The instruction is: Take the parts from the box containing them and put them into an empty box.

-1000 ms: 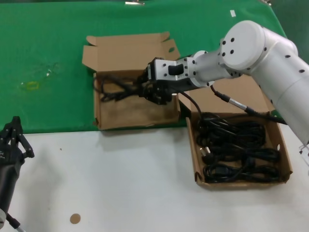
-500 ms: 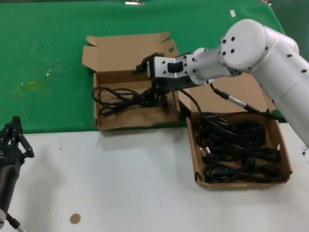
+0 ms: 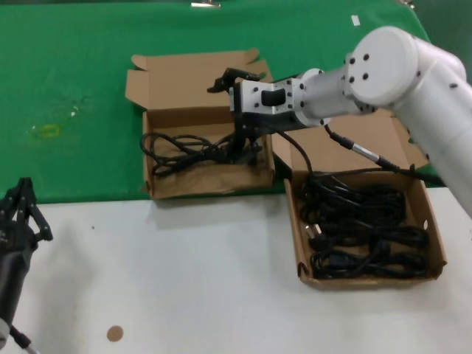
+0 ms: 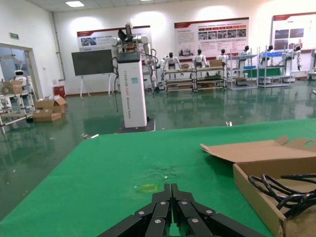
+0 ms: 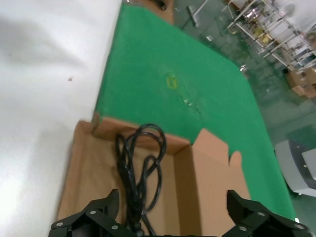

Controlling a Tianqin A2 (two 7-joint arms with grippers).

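The wider cardboard box (image 3: 206, 183) with splayed lid flaps sits on the green cloth and holds one black cable (image 3: 188, 147). My right gripper (image 3: 231, 116) hangs open just above that box's right end, with nothing between its fingers. In the right wrist view the open gripper (image 5: 172, 197) is over the cable (image 5: 140, 168). The box with the tall lid panel (image 3: 369, 279) stands to the right, with several black cables (image 3: 361, 221) in it. My left gripper (image 3: 21, 203) is parked at the lower left, shut and empty (image 4: 172, 190).
The green cloth (image 3: 74, 74) covers the far half of the table and the white tabletop (image 3: 184, 265) the near half. A small brown disc (image 3: 114, 333) lies near the front edge. The right arm's cable hangs over the right box's lid.
My right gripper opened, let go of the black cable and rose a little out of the wider box. The cable now lies spread across that box's floor. The left arm has not moved.
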